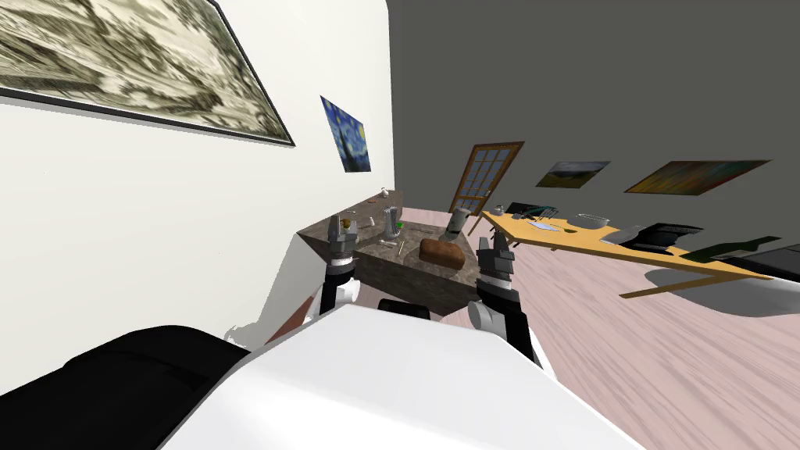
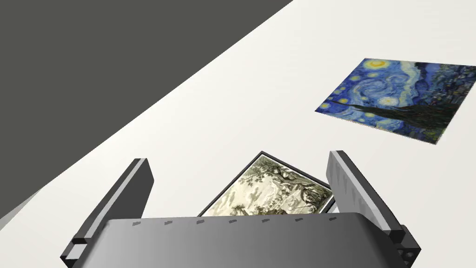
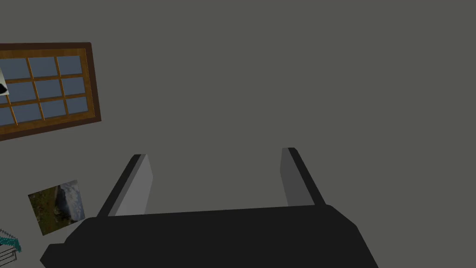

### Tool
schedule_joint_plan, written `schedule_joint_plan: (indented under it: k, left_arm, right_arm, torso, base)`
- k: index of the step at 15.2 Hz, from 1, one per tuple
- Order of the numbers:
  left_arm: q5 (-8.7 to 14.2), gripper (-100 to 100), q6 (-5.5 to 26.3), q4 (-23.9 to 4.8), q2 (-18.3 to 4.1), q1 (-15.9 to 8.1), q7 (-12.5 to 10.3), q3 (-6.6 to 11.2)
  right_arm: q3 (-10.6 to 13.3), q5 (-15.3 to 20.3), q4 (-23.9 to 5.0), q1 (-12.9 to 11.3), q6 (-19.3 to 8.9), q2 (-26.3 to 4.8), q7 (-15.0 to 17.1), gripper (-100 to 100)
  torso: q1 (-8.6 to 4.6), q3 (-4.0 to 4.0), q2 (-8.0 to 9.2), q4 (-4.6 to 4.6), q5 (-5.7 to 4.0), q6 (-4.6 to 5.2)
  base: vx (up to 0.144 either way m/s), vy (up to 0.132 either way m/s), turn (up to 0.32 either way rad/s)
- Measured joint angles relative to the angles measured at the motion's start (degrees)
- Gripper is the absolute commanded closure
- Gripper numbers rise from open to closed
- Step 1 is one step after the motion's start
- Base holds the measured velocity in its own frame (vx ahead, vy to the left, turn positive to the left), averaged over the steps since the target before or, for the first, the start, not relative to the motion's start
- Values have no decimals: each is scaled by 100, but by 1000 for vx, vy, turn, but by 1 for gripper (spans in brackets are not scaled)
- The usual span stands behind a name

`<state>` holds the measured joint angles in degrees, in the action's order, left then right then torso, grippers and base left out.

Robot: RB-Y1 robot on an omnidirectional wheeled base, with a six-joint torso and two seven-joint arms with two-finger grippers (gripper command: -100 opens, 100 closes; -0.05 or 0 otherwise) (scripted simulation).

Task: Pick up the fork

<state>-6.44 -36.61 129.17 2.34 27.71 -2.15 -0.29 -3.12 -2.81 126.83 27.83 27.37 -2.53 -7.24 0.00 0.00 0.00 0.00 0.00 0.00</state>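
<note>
A dark stone counter [image 1: 406, 269] stands just ahead of me. On it lies a thin pale utensil [image 1: 402, 248], too small to tell whether it is the fork. A brown loaf [image 1: 442, 251], a grey head statue [image 1: 457, 223] and a pale bottle [image 1: 390, 223] stand near it. My left gripper [image 1: 341, 226] is raised above the counter's left end, with its fingers [image 2: 132, 186] open and empty. My right gripper [image 1: 494, 246] is up at the counter's right corner, and its fingers [image 3: 139, 184] are also open and empty.
A white wall [image 1: 156, 234] runs close along the left of the counter. To the right stands a yellow table [image 1: 672, 262] carrying a bowl [image 1: 591, 221] and other items. Pale wood floor [image 1: 625, 351] spreads between them. A glazed wooden door [image 1: 484, 178] is at the back.
</note>
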Motion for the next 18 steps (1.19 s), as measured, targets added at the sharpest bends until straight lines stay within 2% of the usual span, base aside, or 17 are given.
schedule_joint_plan:
  k: [5, 10, 15, 18]
  left_arm:
    - [37, -100, 218, -90, -514, -99, -1, 3]
    - [103, -100, 714, -293, -1039, -352, 8, -4]
    - [167, -100, 1284, -520, -1370, -616, 35, -42]
    - [206, -100, 1612, -623, -1496, -767, 39, -46]
  right_arm:
    - [0, 0, 0, 0, 0, 0, 0, 0]
    - [0, 0, 0, 0, 0, 0, 0, 0]
    - [0, 0, 0, 0, 0, 0, 0, 0]
    - [0, 0, 0, 0, 0, 0, 0, 0]
  torso:
    - [9, 1, 2, 0, 2, 1]
    - [13, 1, 2, 0, 3, 1]
    - [15, 1, 1, 0, 3, 1]
    - [12, 1, 1, 0, 3, 1]
  base:
    - [-6, 13, -25]
    - [-9, 23, -38]
    - [-8, 27, -41]
    - [-8, 21, -36]
